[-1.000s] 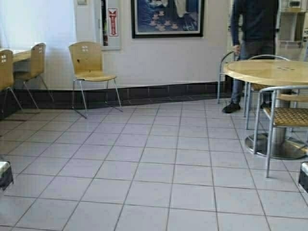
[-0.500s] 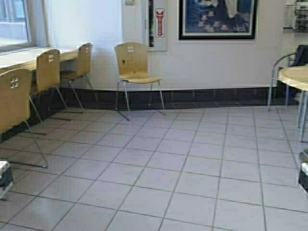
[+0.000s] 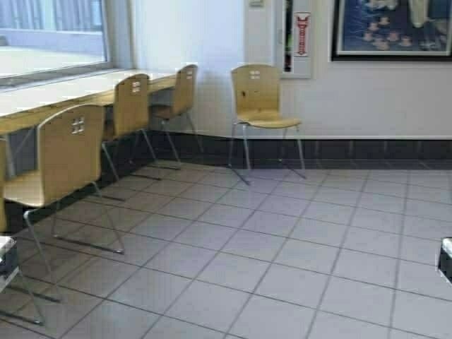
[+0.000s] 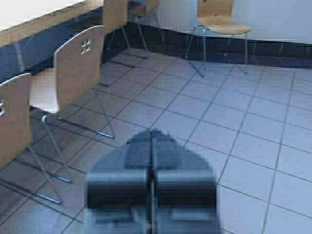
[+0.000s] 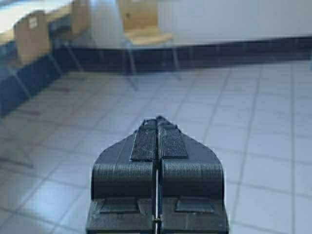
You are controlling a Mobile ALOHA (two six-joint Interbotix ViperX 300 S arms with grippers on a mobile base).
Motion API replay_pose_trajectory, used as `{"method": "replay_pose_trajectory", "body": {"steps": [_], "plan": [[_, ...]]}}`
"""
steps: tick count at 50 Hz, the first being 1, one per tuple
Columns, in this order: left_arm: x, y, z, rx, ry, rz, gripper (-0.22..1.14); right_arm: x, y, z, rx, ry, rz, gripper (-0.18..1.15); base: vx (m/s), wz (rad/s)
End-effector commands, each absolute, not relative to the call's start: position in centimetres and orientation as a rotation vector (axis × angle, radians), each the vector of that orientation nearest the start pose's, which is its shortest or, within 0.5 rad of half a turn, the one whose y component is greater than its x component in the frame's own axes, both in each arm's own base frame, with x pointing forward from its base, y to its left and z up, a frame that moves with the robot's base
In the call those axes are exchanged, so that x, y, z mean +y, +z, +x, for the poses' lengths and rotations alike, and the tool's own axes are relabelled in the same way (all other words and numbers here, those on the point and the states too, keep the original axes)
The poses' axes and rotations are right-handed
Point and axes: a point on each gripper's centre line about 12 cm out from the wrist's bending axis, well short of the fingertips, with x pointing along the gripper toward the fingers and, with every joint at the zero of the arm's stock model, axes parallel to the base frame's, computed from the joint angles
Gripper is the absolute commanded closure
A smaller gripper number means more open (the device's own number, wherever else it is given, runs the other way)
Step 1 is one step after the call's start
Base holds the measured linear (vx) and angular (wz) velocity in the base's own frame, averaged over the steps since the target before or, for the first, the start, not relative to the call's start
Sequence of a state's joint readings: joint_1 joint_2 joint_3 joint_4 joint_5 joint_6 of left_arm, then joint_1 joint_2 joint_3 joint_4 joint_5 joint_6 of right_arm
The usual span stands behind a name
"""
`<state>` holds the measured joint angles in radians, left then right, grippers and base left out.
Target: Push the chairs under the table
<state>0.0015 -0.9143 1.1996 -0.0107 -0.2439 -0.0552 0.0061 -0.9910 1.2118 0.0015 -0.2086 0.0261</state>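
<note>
Grey tile floor; 4 chairs nr table.

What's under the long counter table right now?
Under the table, the seats of two chairs are partly tucked in; the nearest chair sits further out. Beneath is dark wall; the far-left underside is out of view.

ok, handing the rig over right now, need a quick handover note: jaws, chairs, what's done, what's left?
Left gripper and right gripper: jaws shut, empty, held low over the tiled floor.
Long light-wood counter table runs along the robot's left.
Four tan moulded-plywood chairs line it, near to far. The near one looks pulled out.
A fifth tan chair stands apart by the back wall.
Done: no chair is being touched.
Left: push the chairs under, fifth included.
</note>
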Motion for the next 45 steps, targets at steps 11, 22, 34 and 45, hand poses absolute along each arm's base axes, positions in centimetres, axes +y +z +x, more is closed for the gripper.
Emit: {"method": "replay_pose_trajectory", "body": {"steps": [11, 22, 34, 45], "plan": [[-0.2, 27.2, 20.7, 0.032, -0.005, -0.067, 0.89, 0.1, 28.3, 19.9, 0.009, 0.003, 0.028, 0.93, 0.3, 0.42], [-0.1, 27.3, 20.2, 0.017, -0.005, -0.069, 0.89, 0.1, 27.9, 19.9, 0.026, 0.003, 0.038, 0.93, 0.29, 0.56], [-0.1, 27.0, 19.8, 0.014, -0.001, -0.085, 0.89, 0.5, 27.6, 19.6, 0.056, 0.021, 0.085, 0.93, 0.29, 0.66], [-0.1, 27.0, 19.9, 0.017, -0.002, -0.096, 0.89, 1.8, 27.4, 19.5, 0.07, 0.088, 0.082, 0.93, 0.29, 0.68]]}}
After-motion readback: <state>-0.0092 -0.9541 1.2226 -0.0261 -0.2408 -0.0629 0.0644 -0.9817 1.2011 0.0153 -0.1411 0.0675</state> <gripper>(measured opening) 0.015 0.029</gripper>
